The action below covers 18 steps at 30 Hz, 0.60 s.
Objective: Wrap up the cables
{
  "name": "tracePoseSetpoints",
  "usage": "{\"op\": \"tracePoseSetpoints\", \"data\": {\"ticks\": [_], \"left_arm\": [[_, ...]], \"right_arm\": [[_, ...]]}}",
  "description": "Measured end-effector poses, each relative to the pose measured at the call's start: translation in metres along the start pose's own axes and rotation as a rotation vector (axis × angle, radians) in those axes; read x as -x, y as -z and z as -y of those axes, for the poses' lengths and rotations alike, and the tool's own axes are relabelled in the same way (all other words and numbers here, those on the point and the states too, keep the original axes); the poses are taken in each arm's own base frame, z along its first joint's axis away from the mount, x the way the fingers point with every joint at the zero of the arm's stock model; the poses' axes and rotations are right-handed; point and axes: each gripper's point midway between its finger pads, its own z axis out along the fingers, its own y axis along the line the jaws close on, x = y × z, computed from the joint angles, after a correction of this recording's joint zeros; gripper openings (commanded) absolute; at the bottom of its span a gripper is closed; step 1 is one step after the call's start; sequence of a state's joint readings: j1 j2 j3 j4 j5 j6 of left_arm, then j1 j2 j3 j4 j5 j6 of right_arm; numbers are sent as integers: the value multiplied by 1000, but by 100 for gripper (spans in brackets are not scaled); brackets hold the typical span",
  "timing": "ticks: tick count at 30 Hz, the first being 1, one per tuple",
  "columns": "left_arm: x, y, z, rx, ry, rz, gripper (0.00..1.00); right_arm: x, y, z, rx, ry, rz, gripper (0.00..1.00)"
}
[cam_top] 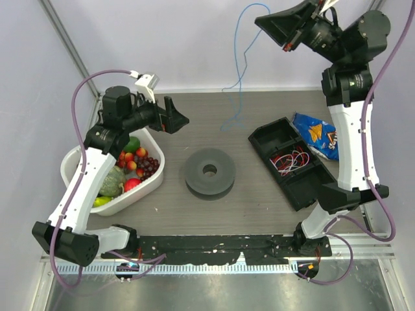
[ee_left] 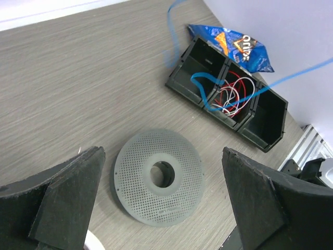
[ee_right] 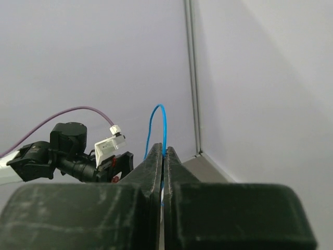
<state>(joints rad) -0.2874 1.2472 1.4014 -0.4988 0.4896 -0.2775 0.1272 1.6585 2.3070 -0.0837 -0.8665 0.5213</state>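
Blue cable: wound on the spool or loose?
Loose. The blue cable dangles from the shut right gripper toward the table; nothing is wound on the gray spool.

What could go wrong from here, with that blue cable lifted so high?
1. The right gripper pinches the thin blue cable only at its fingertips, so it might slip free.
2. The left wrist view shows the cable hanging in the air in front of the black tray with the red and white wires; lowering it onto them may snag or drag them.
3. The left gripper is open and holds nothing, so the slack hangs unguided.
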Motion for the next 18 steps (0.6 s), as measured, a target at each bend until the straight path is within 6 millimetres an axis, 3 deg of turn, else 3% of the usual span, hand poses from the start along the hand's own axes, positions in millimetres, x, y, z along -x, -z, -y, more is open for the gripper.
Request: {"op": "tracePoseSetpoints", "data": {"ticks": [6, 12, 18], "left_arm": [[-3, 0, 11, -79, -44, 20, 99], [-56, -2, 14, -191, -101, -53, 96], [-72, 5, 28, -296, -149, -57, 91]], "right_arm": [[-3, -18, -13, 20, -3, 26, 1], [-5, -31, -24, 37, -10, 52, 1], [-12, -50, -33, 30, -31, 78, 1]]}}
